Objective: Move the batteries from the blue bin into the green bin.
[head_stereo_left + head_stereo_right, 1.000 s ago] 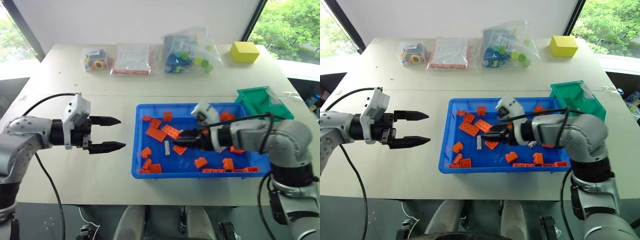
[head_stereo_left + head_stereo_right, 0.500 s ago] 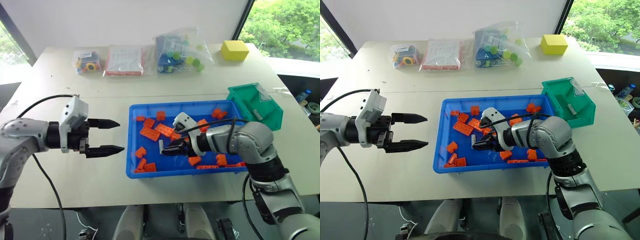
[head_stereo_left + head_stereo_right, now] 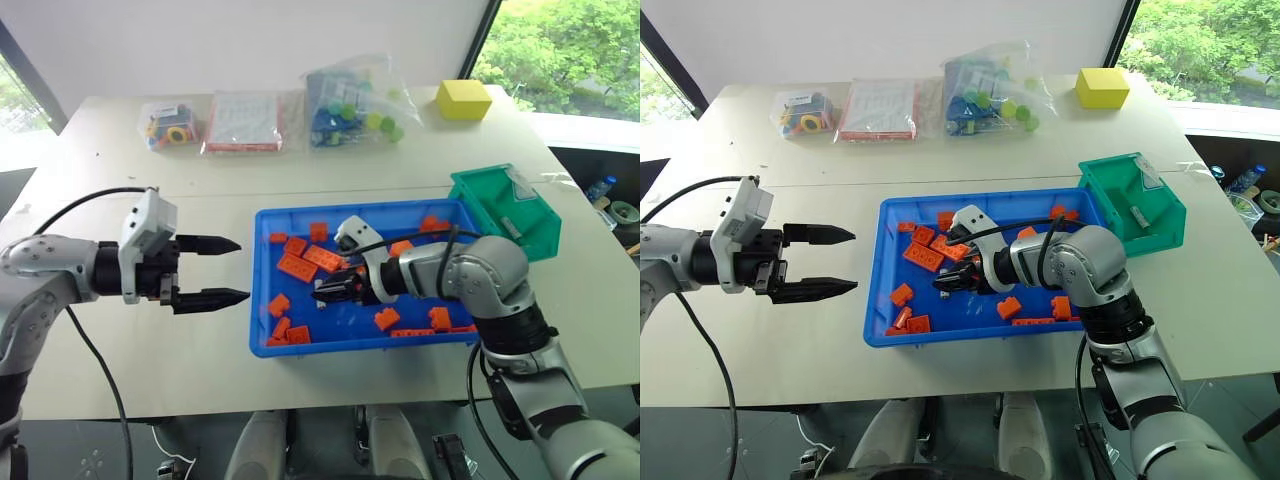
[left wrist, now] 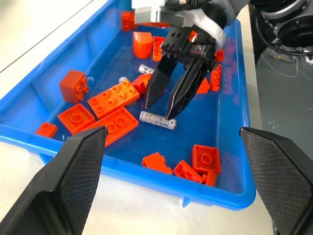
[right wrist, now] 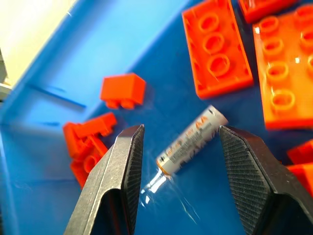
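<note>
The blue bin [image 3: 355,211] sits on the table right of centre, holding orange bricks and batteries. One battery [image 5: 192,140] lies flat on the bin floor, slanted between the open fingers of my right gripper [image 3: 320,293], whose tips hang just over it [image 4: 157,119]. Two more batteries [image 4: 145,69] lie farther back among the bricks. The green bin [image 3: 505,215] stands against the blue bin's far right corner, with a small grey cylinder inside. My left gripper [image 3: 242,269] hovers open and empty over the bare table left of the blue bin.
Several orange bricks [image 3: 298,267] are scattered across the blue bin around the battery. Bags of small parts [image 3: 362,108] and a yellow block [image 3: 463,100] line the table's far edge. A black cable trails from the left arm.
My right gripper has slid left and lower inside the blue bin, and its open fingers now straddle the battery. The left gripper stayed put. The camera view has shifted slightly.
</note>
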Available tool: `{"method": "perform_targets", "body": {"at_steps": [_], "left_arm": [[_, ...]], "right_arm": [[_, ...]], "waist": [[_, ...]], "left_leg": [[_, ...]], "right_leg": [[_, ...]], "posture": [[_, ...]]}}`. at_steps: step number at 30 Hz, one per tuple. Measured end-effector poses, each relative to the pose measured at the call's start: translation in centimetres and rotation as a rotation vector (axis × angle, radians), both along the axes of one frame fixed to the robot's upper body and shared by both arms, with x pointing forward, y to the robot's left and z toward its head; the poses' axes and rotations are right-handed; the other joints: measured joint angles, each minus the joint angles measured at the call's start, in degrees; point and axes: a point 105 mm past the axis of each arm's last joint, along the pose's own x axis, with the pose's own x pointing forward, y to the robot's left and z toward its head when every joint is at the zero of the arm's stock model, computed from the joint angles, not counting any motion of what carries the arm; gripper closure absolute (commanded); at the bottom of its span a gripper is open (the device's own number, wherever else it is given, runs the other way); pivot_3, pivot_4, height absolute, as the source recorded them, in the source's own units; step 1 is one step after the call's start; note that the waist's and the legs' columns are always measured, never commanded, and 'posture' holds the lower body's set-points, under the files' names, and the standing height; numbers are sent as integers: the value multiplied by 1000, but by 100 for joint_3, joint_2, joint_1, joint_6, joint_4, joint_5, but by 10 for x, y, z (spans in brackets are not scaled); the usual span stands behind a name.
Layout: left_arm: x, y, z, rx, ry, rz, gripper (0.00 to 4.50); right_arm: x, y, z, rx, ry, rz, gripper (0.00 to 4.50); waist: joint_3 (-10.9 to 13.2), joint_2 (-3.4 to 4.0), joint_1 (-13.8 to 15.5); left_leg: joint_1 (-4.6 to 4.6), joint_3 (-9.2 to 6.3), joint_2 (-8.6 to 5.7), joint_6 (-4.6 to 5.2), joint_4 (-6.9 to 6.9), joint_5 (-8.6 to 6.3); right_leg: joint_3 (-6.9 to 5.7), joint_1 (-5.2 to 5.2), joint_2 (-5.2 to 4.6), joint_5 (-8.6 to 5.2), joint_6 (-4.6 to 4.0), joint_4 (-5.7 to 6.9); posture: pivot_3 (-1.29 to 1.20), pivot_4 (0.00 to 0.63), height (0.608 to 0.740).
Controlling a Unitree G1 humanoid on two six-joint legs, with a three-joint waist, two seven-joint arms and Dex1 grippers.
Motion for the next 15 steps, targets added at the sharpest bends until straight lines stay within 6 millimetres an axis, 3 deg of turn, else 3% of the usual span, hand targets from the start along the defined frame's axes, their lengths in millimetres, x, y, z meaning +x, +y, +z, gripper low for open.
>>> {"method": "perform_targets", "body": {"at_steps": [4, 5, 6, 15], "left_arm": [[2, 1, 1, -7, -8, 4, 0], [3, 0, 2, -10, -11, 3, 0], [3, 0, 2, -12, -11, 2, 0], [3, 0, 1, -15, -9, 1, 0]], "right_arm": [[-1, 2, -1, -8, -4, 6, 963], [-1, 3, -3, -18, -7, 4, 345], [-1, 3, -7, -36, -10, -1, 51], [2, 2, -11, -62, -41, -20, 51]], "waist": [[0, 0, -7], [0, 0, -9], [0, 0, -11], [-1, 0, -11]], "left_leg": [[0, 0, 0, 0, 0, 0], [0, 1, 0, 0, 0, 0], [1, 1, 0, 0, 0, 0], [10, 2, 0, -1, 0, 1]], "right_leg": [[1, -1, 0, 0, 0, 0], [0, 0, 0, 0, 0, 0], [1, 0, 0, 0, 0, 0], [4, 5, 0, 0, 0, 7]], "posture": [[0, 150, 692], [0, 150, 692], [0, 150, 692], [0, 150, 692]]}}
